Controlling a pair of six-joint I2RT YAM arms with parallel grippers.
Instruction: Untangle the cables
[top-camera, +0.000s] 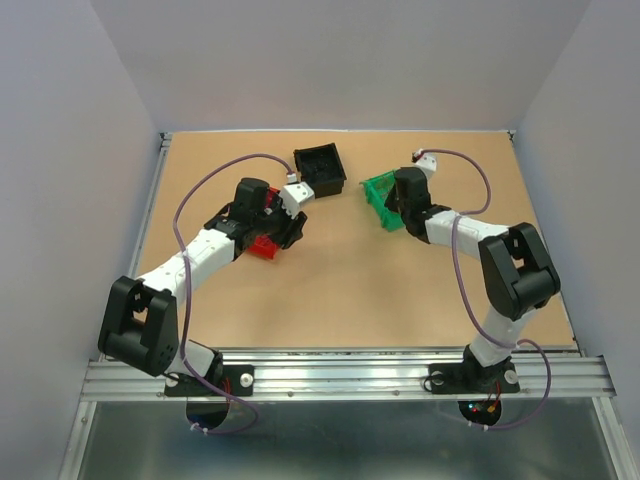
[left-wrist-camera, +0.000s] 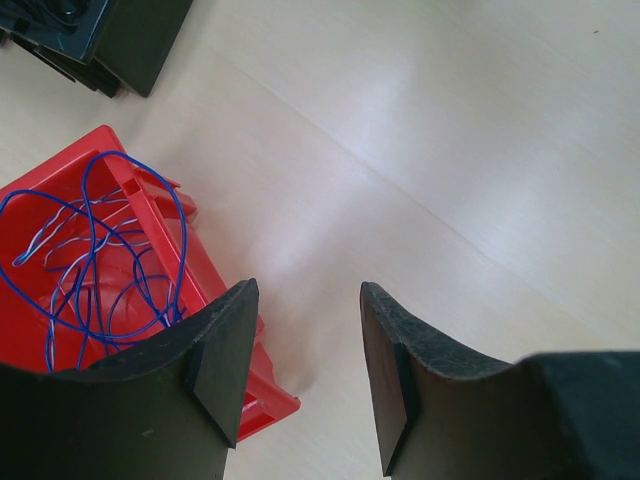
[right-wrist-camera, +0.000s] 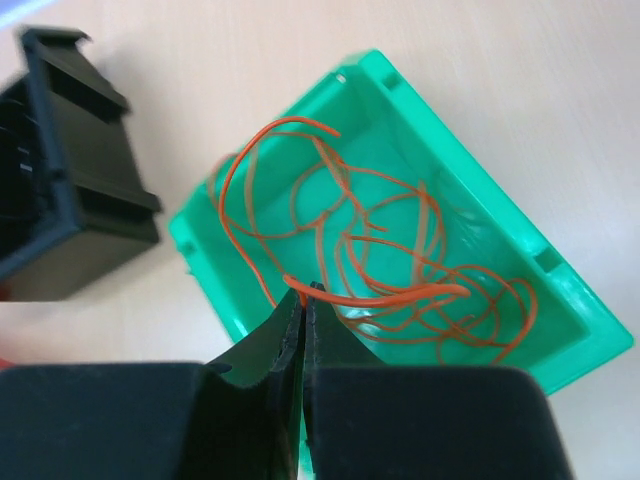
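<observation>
Across the tan counter (top-camera: 350, 290) the two arms reach away from their bases towards three small bins near the far middle. The left arm (top-camera: 200, 255) stretches to the red bin (top-camera: 265, 247). The right arm (top-camera: 515, 270) bends round to the green bin (top-camera: 380, 190). The black bin (top-camera: 320, 170) sits between and a little beyond them, near both but apart from each. It looks like the shared spot that the other two are sorted away from, though its contents cannot be made out.

The bins seem to be there to keep colours apart, one colour to a bin, so loose strands cannot knot together again.

The left hand (left-wrist-camera: 307, 300) is spread, with nothing between its fingers. It hovers over bare counter just beside the red bin's near corner, probably waiting its turn.

The right hand (right-wrist-camera: 303, 292) is pressed together over the green bin's near wall. A strand of the orange cables (right-wrist-camera: 390, 297) appears to be nipped at its very tips. The grip is that fine because the strand is a thin cord.

The rest of the orange cables lie in loose loops inside the green bin, with one loop arching above the rim. The blue cables (left-wrist-camera: 95, 270) lie coiled inside the red bin, touched by nothing.
</observation>
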